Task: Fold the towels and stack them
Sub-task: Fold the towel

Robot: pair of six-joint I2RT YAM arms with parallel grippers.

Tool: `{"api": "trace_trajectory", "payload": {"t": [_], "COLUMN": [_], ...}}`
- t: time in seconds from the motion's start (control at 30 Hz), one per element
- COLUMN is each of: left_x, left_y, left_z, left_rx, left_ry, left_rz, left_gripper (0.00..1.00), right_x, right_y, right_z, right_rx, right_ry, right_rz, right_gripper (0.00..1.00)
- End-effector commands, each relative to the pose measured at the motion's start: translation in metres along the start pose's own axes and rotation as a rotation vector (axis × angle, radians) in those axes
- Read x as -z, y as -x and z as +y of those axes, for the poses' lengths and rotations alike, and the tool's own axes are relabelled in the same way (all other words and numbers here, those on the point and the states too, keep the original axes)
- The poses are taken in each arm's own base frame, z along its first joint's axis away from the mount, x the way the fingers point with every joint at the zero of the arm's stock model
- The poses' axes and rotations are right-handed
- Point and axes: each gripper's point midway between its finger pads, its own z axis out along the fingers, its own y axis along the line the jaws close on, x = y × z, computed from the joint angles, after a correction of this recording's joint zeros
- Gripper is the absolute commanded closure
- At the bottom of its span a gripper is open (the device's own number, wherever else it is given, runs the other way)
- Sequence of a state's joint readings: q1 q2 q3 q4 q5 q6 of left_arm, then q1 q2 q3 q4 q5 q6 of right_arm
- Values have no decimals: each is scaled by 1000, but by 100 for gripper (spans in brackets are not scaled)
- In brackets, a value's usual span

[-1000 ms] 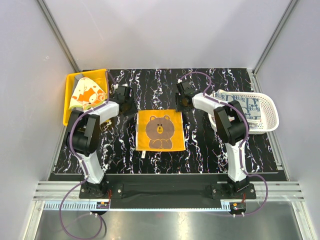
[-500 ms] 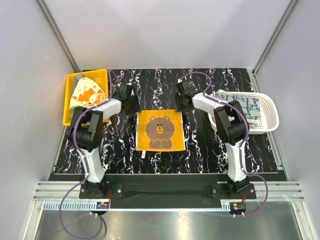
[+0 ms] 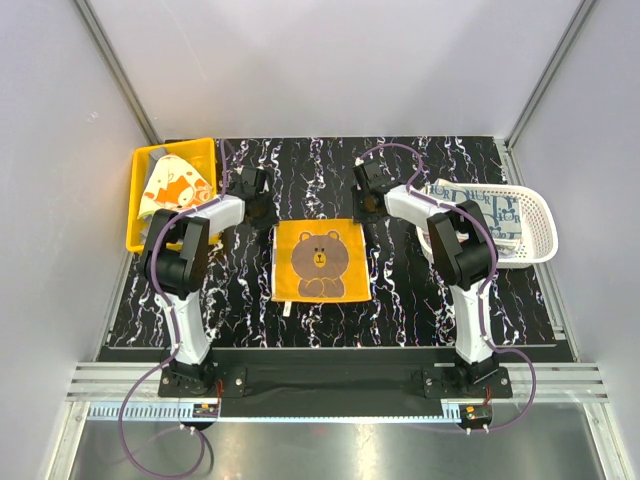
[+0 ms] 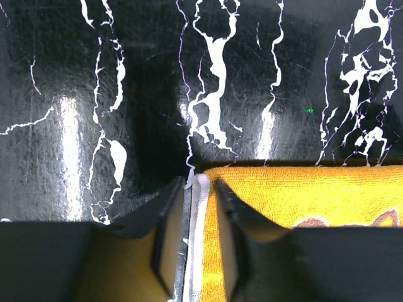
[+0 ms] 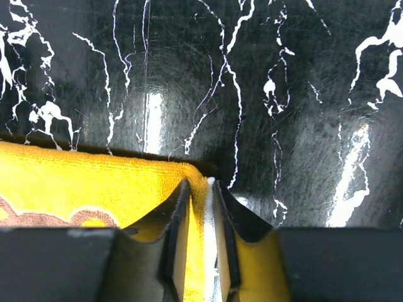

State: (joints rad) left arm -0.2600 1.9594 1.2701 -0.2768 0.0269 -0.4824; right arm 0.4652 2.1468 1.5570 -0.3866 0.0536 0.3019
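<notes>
i see the orange-yellow square cloth towel with a brown bear printed on it (image 3: 320,258). it lies flat in the middle of the black table with white marble veins (image 3: 420,300), between the two arms. the left gripper (image 3: 257,204) is low at the far left corner of this towel, and the right gripper (image 3: 366,204) is at the far right corner.

in the left wrist view the jaws are narrow. its fingers (image 4: 165,211) stand one on each side of the white hem and are still closing, so it does not pinch that corner yet. the right wrist view shows the same: narrow jaws, still closing around the hem at the other corner.

a crumpled orange-and-white patterned towel (image 3: 172,185) lies in the yellow plastic bin (image 3: 133,215) at the left. a blue-and-white patterned towel (image 3: 480,212) lies in the white slotted plastic basket (image 3: 541,240) at the right.
</notes>
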Motion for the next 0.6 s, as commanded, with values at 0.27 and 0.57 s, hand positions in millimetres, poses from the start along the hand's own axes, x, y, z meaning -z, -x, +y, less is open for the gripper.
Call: {"api": "trace_trajectory", "payload": {"t": [0.27,0.57], "left_x": [-7,17], "left_y": [29,98], "left_z": [-29,-69], "left_rx": [4,57], "left_ry": [-144,-302], "left_rz": [-105,-275], "left_gripper": [100,100], "right_x": [3,24], "right_y": [17,76], "right_z": [-5,-14], "right_rx": [-6,-51], "right_ry": [45,92], "right_rz": [-31,-186], "right_gripper": [94,98]}}
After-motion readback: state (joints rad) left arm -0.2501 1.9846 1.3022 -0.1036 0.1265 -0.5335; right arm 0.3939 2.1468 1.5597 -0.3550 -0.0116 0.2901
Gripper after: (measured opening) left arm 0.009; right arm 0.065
